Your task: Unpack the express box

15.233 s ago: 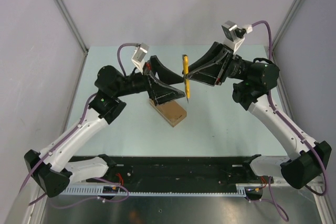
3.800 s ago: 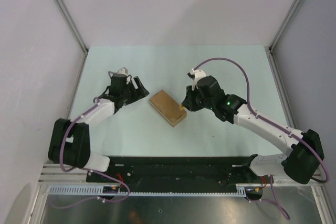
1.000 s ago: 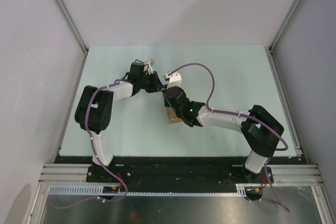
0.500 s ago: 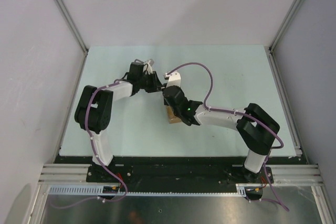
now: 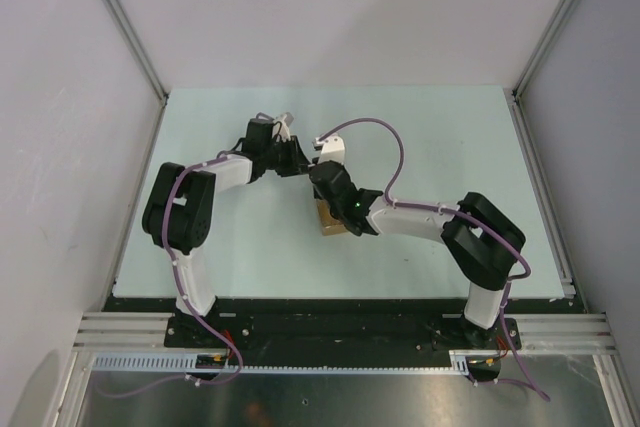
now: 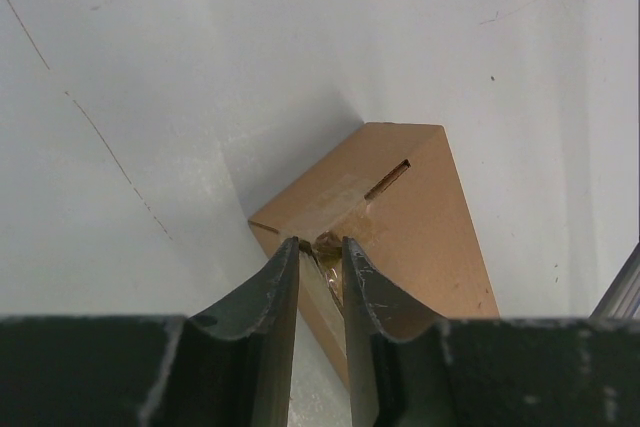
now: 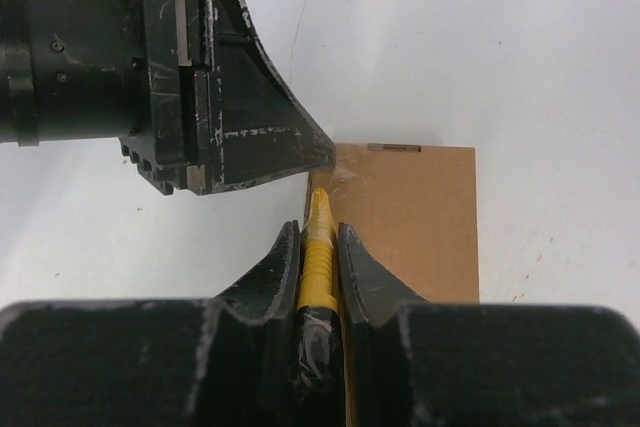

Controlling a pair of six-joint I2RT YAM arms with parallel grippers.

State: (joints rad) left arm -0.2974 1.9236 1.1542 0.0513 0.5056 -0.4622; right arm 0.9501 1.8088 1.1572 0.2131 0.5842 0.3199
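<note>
The express box (image 5: 328, 224) is a flat brown carton lying mid-table, mostly hidden under the right arm in the top view. In the left wrist view, my left gripper (image 6: 320, 244) pinches the near corner edge of the box (image 6: 420, 197), with crumpled clear tape between the tips. My right gripper (image 7: 320, 232) is shut on a yellow-and-black utility knife (image 7: 318, 247). The knife's tip rests along the left edge of the box (image 7: 420, 217), just short of the left gripper's fingers (image 7: 270, 152). From above, the left gripper (image 5: 300, 162) and right gripper (image 5: 316, 185) meet over the box's far end.
Pale green tabletop (image 5: 440, 137) surrounds the box, bounded by white walls and metal frame posts (image 5: 125, 37). A purple cable (image 5: 375, 132) loops above the right wrist. The right arm's elbow (image 5: 485, 237) sits low to the right.
The left jaws have closed most of the way on the box corner. The right arm's elbow has shifted left and its gripper has crept slightly toward the left gripper.
</note>
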